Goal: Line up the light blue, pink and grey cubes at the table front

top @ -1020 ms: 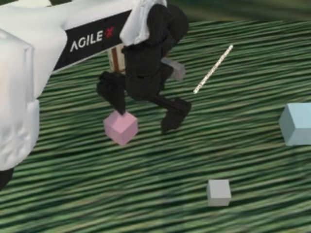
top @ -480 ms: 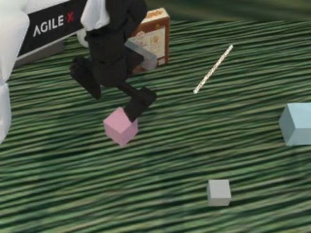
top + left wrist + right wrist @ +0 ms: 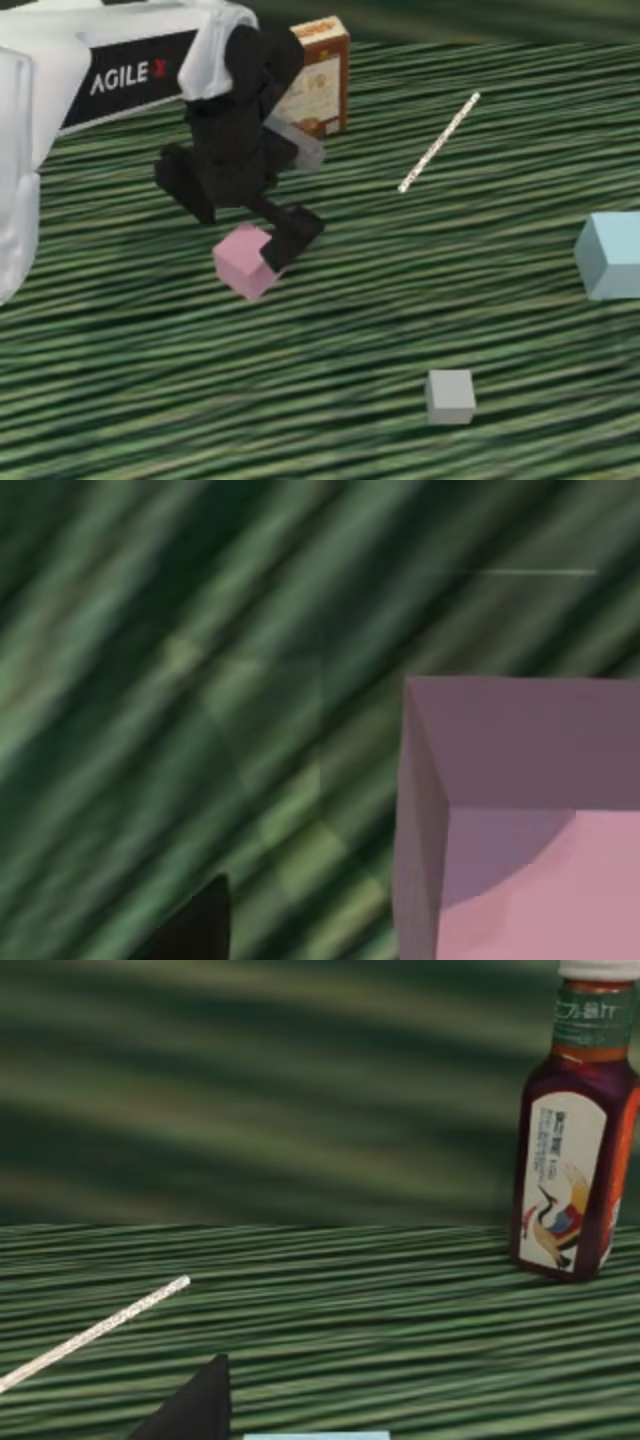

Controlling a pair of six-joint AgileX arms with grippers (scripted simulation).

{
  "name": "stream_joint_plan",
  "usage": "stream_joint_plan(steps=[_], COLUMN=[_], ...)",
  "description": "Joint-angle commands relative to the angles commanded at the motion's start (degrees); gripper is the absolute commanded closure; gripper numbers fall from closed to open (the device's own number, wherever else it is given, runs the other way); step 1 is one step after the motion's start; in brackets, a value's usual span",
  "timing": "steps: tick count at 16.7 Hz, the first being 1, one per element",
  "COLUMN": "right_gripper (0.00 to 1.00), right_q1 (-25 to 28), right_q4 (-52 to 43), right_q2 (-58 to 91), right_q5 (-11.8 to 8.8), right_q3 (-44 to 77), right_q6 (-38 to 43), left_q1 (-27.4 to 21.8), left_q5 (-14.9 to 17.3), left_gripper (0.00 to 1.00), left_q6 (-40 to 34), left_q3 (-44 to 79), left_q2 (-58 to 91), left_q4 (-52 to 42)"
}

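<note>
Pink cube [image 3: 243, 260] — top and left wrist; bottle [image 3: 574, 1130] — right wrist only

pink cube [image 3: 243, 261] left-centre on counter [image 3: 330, 320], left hand [image 3: 240, 210] above it, grey cube [image 3: 450, 396] front right, light blue cube [image 3: 610, 255] far right, box [image 3: 318, 75] behind

Left arm [image 3: 110, 75]: black panel on the white casing, white lettering "AGILE" followed by a red "X". Carton [image 3: 318, 80]: printed front, wording illegible. Bottle [image 3: 572, 1130]: green neck band and white label with coloured figure, characters illegible.
</note>
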Motion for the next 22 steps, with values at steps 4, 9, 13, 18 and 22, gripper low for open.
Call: stream_joint_plan(steps=[4,9,13,18,22], right_gripper=[0.00,0.00,0.00,0.00,0.00], right_q1=[0.0,0.0,0.0,0.0,0.0], right_q4=[0.0,0.0,0.0,0.0,0.0], right_q2=[0.0,0.0,0.0,0.0,0.0], right_q5=[0.0,0.0,0.0,0.0,0.0], right_q3=[0.0,0.0,0.0,0.0,0.0], right_q6=[0.0,0.0,0.0,0.0,0.0], left_q1=[0.1,0.1,0.1,0.1,0.1], left_q5=[0.0,0.0,0.0,0.0,0.0], left_gripper=[0.00,0.00,0.30,0.68,0.98], left_q6=[0.1,0.2,0.2,0.2,0.2], left_q3=[-5.3,-6.0,-6.0,-6.0,-6.0], left_q2=[2.6,2.9,2.9,2.9,2.9], left_q4=[7.9,8.8,8.8,8.8,8.8])
